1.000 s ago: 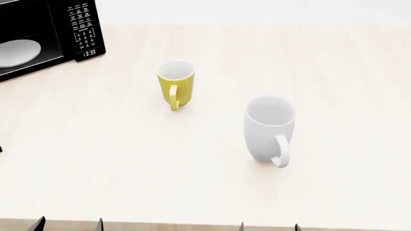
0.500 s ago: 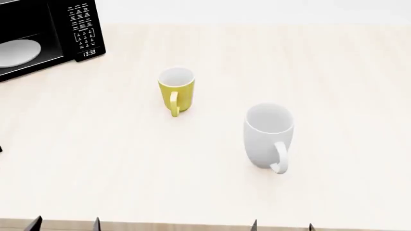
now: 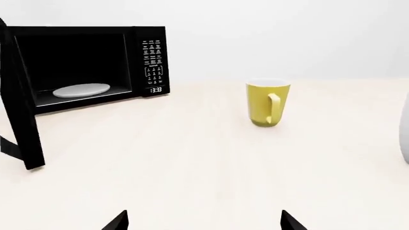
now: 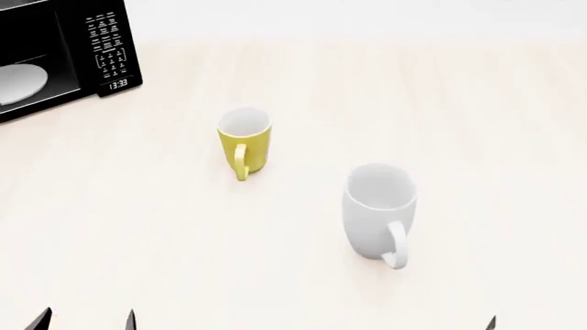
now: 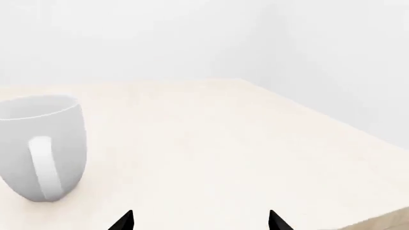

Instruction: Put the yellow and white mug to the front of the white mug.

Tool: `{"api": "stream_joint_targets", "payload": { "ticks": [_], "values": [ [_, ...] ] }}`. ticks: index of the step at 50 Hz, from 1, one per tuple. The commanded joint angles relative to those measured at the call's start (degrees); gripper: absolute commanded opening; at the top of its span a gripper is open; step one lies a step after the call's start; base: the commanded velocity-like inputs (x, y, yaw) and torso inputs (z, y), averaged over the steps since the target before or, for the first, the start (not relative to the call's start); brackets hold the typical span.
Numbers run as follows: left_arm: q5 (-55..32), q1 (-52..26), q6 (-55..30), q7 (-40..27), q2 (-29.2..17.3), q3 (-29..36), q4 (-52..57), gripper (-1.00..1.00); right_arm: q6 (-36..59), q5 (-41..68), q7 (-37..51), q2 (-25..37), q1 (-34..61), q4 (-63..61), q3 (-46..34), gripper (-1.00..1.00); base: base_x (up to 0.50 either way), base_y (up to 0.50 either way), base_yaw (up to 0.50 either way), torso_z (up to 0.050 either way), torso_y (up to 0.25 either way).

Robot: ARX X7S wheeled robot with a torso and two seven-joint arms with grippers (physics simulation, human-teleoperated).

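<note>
One table (image 4: 477, 103) is seen, bearing one microwave (image 4: 55, 55) with its door open, one white mug (image 4: 378, 212) and, well apart toward the microwave, one yellow and white mug (image 4: 244, 143); both grippers, left gripper (image 3: 203, 221) and right gripper (image 5: 200, 220), are spread and empty

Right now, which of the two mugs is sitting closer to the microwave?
The yellow and white mug, the smaller one. It stands farther back, toward the microwave; the taller all-white mug sits nearer the robot, farther away.

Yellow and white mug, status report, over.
Both grippers open, empty, at table's near edge. Yellow and white mug upright, untouched, behind and left of white mug. Path clear.
</note>
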Motion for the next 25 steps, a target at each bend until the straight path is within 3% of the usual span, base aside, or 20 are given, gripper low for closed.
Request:
{"api": "stream_joint_targets", "payload": {
  "ticks": [1, 25],
  "values": [
    [-1.27, 0.38, -0.67, -0.65, -1.13, 0.22, 1.68, 1.00, -2.45, 6.96, -1.02, 1.16, -1.09, -0.66, 6.01, 1.00, 0.50, -0.13, 0.00, 0.000, 0.000],
    [-3.24, 0.38, -0.74, -1.53, -2.35, 0.84, 2.28, 1.00, -0.84, 13.44, -2.15, 1.03, -1.30, -2.05, 7.64, 1.00, 0.50, -0.18, 0.00, 0.000, 0.000]
  ]
}}
